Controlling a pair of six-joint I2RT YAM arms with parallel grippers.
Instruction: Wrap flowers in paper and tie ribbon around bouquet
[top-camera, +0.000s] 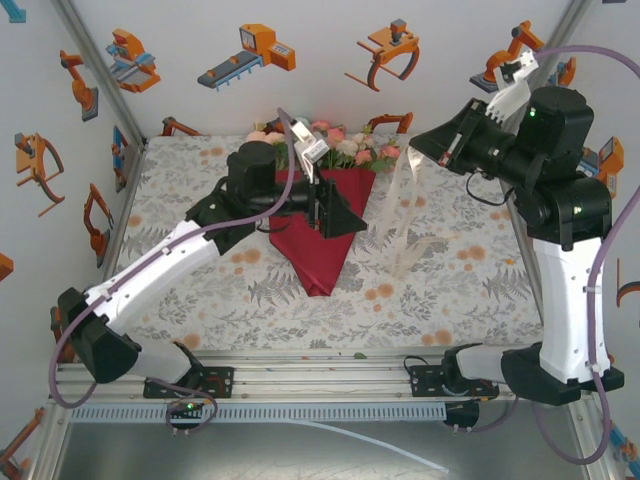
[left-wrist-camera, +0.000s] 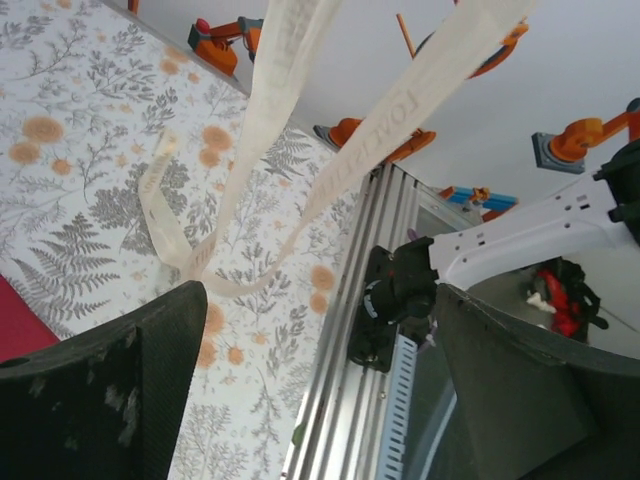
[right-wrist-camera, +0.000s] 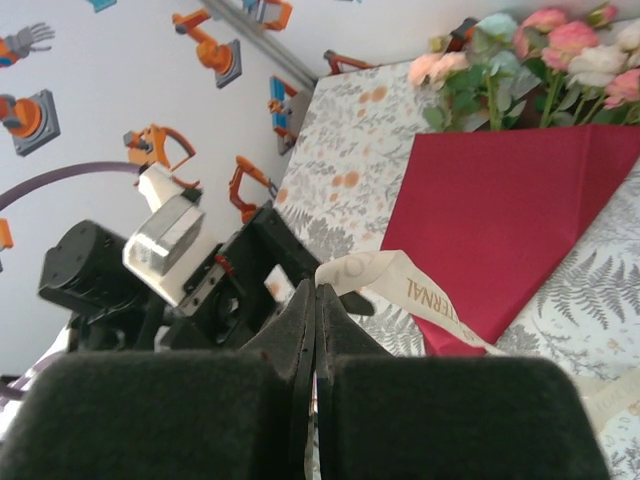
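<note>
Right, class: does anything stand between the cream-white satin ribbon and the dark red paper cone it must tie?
Between the cream-white satin ribbon, hanging from the shut right gripper, and the dark red paper cone there is only patterned table. But the open left gripper hangs over the cone's ribbon-side half, likely in the band's way.

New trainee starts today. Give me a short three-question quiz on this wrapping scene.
1. True or false: the right claw is shut on the ribbon.
2. The paper's pointed end faces: A) the table's near edge; B) the back wall; C) the right wall.
3. Fill in: the left claw hangs ___ over the paper, gripping nothing.
Key: 1 true; 2 A; 3 open.
</note>
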